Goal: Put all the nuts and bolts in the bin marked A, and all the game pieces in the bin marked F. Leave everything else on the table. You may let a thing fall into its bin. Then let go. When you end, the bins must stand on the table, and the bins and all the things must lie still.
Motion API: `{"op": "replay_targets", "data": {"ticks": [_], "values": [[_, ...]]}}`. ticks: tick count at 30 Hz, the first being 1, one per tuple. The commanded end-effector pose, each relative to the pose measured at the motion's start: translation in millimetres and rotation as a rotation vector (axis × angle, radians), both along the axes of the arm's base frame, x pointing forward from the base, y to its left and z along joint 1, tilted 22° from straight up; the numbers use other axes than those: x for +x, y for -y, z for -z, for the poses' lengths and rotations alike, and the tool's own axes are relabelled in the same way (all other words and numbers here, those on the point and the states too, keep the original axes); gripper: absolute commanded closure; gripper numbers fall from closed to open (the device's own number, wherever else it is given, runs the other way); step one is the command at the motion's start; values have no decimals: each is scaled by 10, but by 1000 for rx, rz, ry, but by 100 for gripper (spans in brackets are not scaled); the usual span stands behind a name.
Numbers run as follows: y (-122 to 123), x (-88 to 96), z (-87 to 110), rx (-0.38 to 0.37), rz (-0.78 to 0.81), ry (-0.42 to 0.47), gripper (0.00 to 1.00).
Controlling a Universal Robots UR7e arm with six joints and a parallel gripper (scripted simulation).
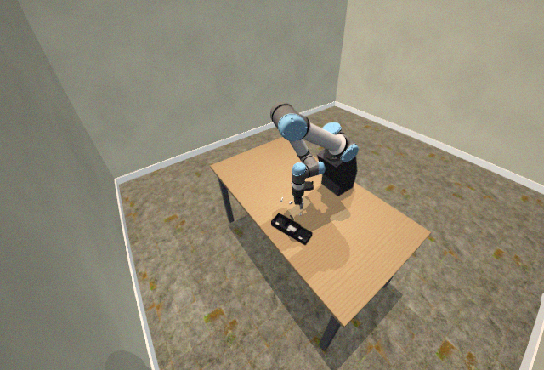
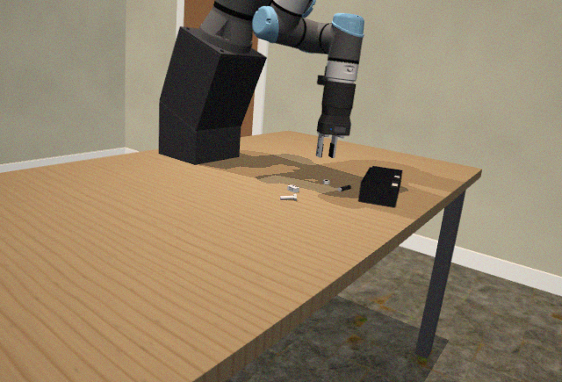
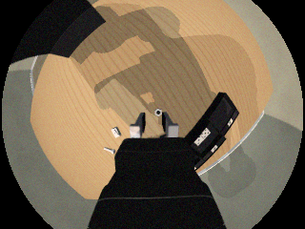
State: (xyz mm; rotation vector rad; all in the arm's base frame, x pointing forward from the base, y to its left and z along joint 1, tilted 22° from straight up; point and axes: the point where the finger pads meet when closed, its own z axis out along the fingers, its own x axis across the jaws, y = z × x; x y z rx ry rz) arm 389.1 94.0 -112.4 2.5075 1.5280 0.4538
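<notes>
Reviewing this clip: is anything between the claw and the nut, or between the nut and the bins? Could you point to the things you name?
Nothing visible stands between the claw (image 2: 326,156) (image 3: 153,125) and the nut (image 2: 326,182) (image 3: 158,113) below it. Toward the black bins (image 2: 380,187) (image 3: 202,125), a small dark cylindrical thing (image 2: 345,187) lies on the table, low enough to be lifted over, I judge.

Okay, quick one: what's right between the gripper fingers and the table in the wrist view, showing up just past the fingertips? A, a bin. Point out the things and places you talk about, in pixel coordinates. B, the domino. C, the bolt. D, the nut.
D: the nut (image 2: 326,182) (image 3: 158,109) shows as a small ring by the tips of the open gripper (image 1: 300,206) (image 2: 326,156) (image 3: 153,118).
</notes>
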Motion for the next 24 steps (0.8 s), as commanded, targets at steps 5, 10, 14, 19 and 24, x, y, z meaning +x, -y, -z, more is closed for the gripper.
{"op": "replay_targets", "data": {"ticks": [5, 10, 14, 19, 24], "values": [[-34, 72, -36, -5, -80, 33, 36], [-61, 92, -49, -6, -81, 34, 36], [-70, 93, -48, -6, -80, 33, 36], [-70, 69, -37, -5, -79, 29, 36], [-67, 55, -31, -5, -79, 28, 36]]}}
